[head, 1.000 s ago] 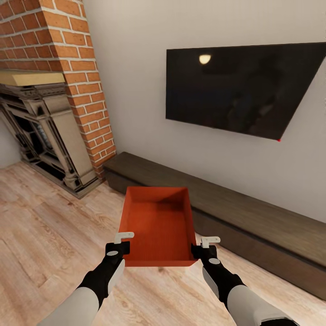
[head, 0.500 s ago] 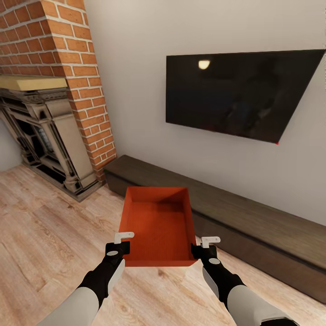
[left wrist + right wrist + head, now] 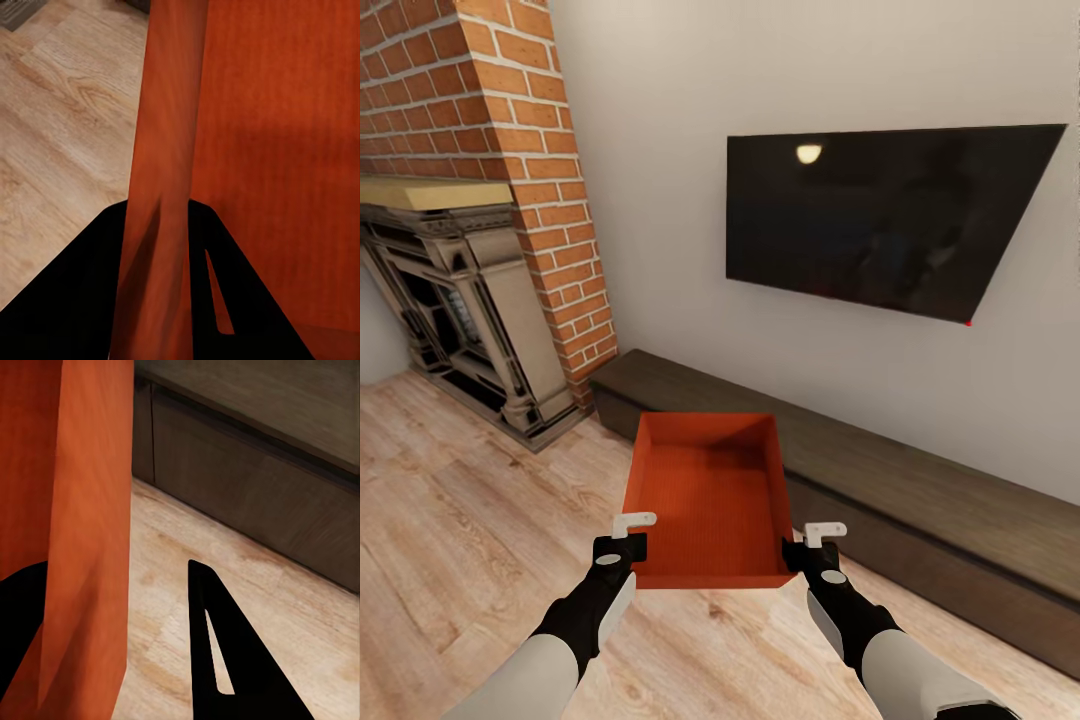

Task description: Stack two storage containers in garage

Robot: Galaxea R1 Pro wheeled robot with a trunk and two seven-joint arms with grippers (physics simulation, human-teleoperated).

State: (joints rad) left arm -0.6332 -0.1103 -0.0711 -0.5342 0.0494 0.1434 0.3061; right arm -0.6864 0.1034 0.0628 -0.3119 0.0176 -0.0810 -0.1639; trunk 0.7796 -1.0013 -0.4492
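Observation:
One orange-red storage container [image 3: 710, 500] hangs above the light wood floor [image 3: 460, 520] of the living room, lidless and level, held from both sides at its near end. My left gripper [image 3: 622, 545] is shut on its left wall; the left wrist view has that wall [image 3: 172, 150] running between the two dark fingers [image 3: 161, 217]. My right gripper [image 3: 800, 550] grips the right wall, seen close in the right wrist view [image 3: 82, 510], with one finger [image 3: 217, 660] outside it. The second container is out of view.
A low dark TV bench [image 3: 920, 500] runs along the white wall just beyond the container. A black TV [image 3: 880, 220] hangs above it. A brick chimney with a fireplace [image 3: 480, 250] stands at the left. Open plank floor lies to the left and below.
The whole picture has shifted: the TV, bench and fireplace sit slightly lower and have turned a little, so the camera moved. The container and both grippers keep the same hold.

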